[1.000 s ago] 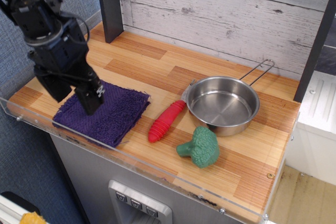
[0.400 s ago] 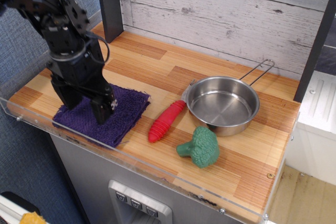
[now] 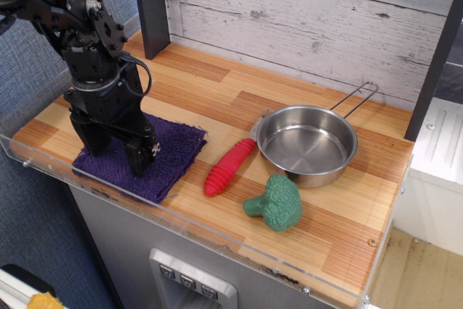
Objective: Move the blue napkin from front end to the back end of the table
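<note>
Observation.image shows me the table, then the blue napkin lying at its near left edge. My gripper stands spread over the cloth, fingertips down on it, nothing grasped. I judge pinching comes next, then lifting toward the far wall.

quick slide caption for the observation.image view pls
Open gripper lowered onto the blue napkin at the table's front edge, beside a red toy, broccoli and pan.
</note>
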`<action>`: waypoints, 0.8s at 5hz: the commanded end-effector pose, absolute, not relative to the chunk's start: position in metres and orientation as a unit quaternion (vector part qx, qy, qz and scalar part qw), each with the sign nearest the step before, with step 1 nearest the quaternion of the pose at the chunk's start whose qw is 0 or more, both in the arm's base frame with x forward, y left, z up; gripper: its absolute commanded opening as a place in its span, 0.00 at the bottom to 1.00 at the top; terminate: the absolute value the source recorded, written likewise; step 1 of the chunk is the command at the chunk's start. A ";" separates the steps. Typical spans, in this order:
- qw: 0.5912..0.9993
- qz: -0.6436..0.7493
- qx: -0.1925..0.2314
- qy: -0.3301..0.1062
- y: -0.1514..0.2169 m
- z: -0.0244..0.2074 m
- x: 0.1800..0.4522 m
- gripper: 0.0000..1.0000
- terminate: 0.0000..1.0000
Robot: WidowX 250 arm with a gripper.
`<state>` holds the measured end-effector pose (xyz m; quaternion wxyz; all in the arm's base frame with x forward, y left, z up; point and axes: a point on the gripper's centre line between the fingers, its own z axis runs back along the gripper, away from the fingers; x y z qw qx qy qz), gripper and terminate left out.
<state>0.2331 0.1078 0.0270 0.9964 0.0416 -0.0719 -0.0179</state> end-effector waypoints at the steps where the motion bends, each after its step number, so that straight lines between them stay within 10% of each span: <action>1: 0.998 -0.005 0.042 -0.046 0.121 0.001 0.236 1.00 0.00; 4: 0.998 0.013 0.057 0.000 0.134 -0.024 0.231 1.00 0.00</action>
